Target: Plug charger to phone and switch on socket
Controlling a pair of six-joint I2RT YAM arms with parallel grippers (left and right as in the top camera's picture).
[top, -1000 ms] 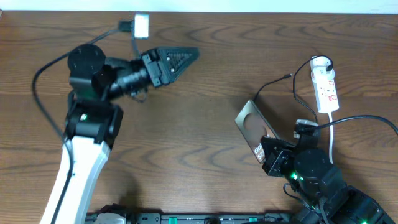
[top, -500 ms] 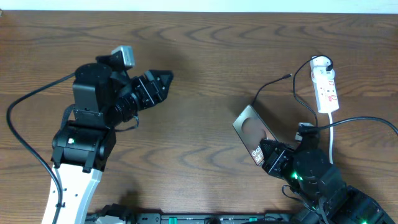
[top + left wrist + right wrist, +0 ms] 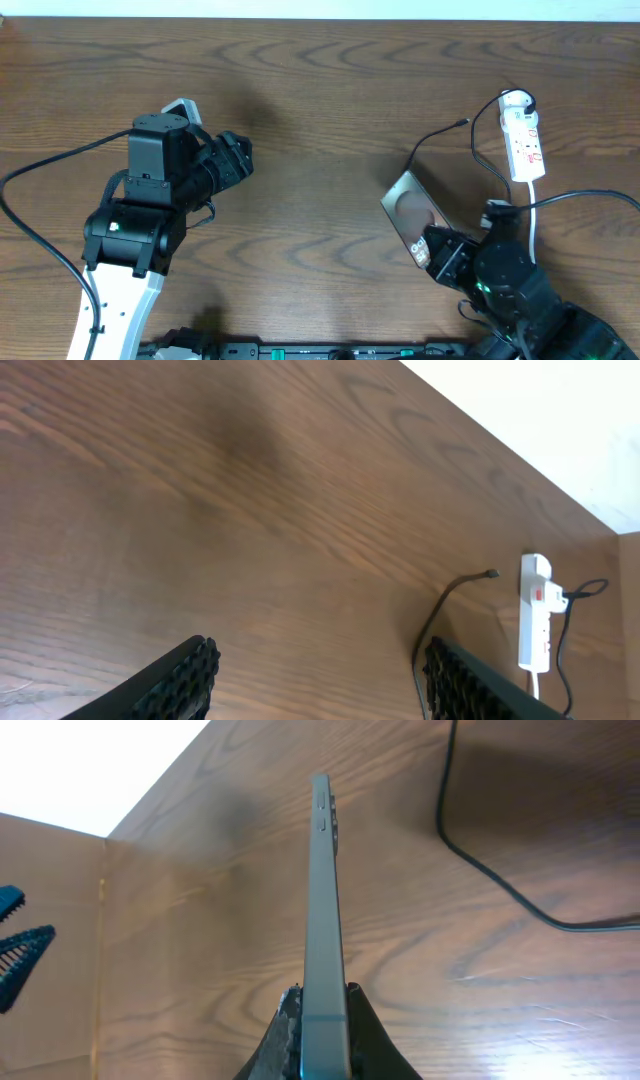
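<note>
Left claw [image 3: 233,160]: partly open with nothing between its fingers, over the left half of the table [image 3: 320,80], well apart from everything else.
Right claw [image 3: 442,256]: pressed together on the near end of the phone [image 3: 408,208], at the right near side.
Phone: pinched at one end and held tilted in the air. From the right wrist camera only the thin grey side with its buttons shows [image 3: 322,900]. From above, the brownish face with a darker oval leans to the far left. Its far end does not touch the wood.
Charger [image 3: 430,138]: a thin black cable lying on the table just beyond the phone. Its small tip [image 3: 490,573] is free, pointing toward the socket and apart from the phone.
Socket [image 3: 524,140]: a white strip with red marks lying flat at the far right, its white cord running toward the near side, and a black loop of cable at its far end.
</note>
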